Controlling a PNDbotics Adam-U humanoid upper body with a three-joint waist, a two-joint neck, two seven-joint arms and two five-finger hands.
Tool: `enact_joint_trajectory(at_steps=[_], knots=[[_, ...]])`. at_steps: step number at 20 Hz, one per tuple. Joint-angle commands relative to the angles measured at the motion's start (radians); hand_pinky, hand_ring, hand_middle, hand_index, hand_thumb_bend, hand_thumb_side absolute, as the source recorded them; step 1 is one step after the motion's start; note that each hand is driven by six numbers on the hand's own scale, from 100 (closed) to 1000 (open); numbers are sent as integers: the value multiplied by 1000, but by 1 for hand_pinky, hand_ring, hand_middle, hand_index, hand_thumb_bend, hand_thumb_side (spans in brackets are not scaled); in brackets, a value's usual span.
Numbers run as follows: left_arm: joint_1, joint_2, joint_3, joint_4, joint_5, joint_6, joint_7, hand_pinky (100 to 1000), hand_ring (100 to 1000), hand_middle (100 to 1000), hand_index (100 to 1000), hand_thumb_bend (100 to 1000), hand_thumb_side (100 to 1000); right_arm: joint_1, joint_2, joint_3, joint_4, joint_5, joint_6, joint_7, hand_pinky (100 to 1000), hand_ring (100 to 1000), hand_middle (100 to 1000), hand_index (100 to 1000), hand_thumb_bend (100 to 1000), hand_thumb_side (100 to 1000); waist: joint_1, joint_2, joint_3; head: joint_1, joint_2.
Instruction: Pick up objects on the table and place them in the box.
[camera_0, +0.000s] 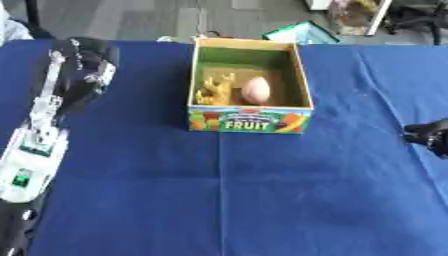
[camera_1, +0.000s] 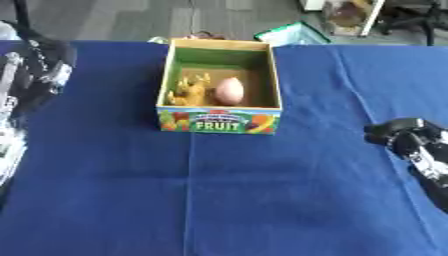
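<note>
The cardboard box (camera_0: 249, 121) with a colourful FRUIT label stands at the middle back of the blue table, its top open. Inside lie a pink egg-shaped object (camera_0: 256, 91) and a yellow object (camera_0: 216, 89) to its left. My left arm runs up the left side, and its black hand (camera_0: 85, 67) hovers over the table's far left corner, well left of the box. My right hand (camera_1: 404, 136) shows at the right edge, well above the cloth and right of the box. I see no loose object on the cloth; anything under the left hand is hidden.
The blue tablecloth (camera_0: 262, 190) covers the whole table. Behind the far edge lies a green-and-white item (camera_0: 302, 32) on the grey floor, and chair legs show at the top right.
</note>
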Motion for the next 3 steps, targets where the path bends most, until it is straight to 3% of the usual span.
enact_joint_trajectory(at_steps=[1,3], knots=[[22,-18,15,-80,58,29,-1,649,569,582,695,358,581,-3,-18,-6,-24,-10,5,0,838,813,601,709,100,364,0,-15,0,9,11],[34,-28,18,-93,96,38,-6,647,568,581,695,357,586,-4,-16,-4,-25,-11,5,2,838,813,601,709,100,364,-1,-15,-2,9,14]])
